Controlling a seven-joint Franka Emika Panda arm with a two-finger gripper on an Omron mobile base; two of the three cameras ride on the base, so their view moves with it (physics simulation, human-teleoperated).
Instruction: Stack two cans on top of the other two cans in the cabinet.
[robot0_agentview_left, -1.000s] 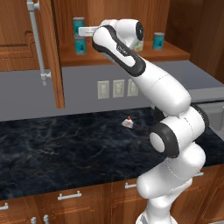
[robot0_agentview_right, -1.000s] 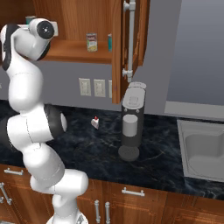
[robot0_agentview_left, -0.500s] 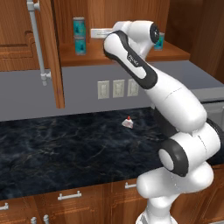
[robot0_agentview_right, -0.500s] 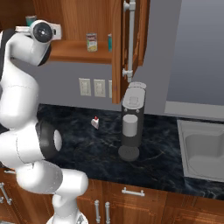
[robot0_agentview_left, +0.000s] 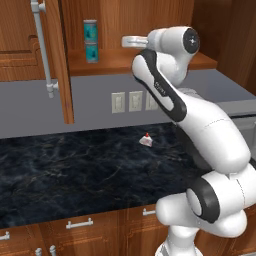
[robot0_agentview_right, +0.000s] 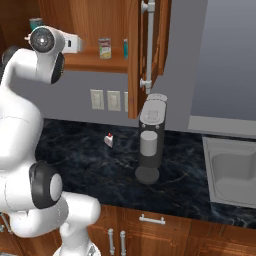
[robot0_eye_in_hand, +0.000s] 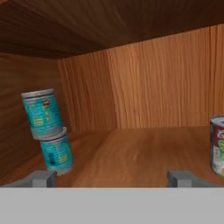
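With the end effector (robot0_eye_in_hand: 112, 178) spread wide and empty, and one teal can (robot0_eye_in_hand: 43, 113) already sitting, upright, on another (robot0_eye_in_hand: 57, 152) at the cabinet (robot0_eye_in_hand: 144, 83) shelf's left, swing toward the cream-labelled can (robot0_eye_in_hand: 217, 144) and approach it level

Bare shelf (robot0_eye_in_hand: 144, 151) between stacked cans (robot0_eye_in_hand: 49, 131) and cream-labelled can (robot0_eye_in_hand: 217, 144)

Arm (robot0_agentview_left: 200, 125): glossy white, rounded shell segments, thick and tubular. Dark grey to black bands and round caps at the joints; one black disc cap on the upper joint (robot0_agentview_left: 190, 41), another on the low joint (robot0_agentview_left: 206, 205). A black strip runs along the upper link. Hand section (robot0_agentview_left: 134, 41) pale white, blocky. Finger tips (robot0_eye_in_hand: 43, 178) small, flat, grey. White pedestal (robot0_agentview_right: 75, 240) at the bottom.
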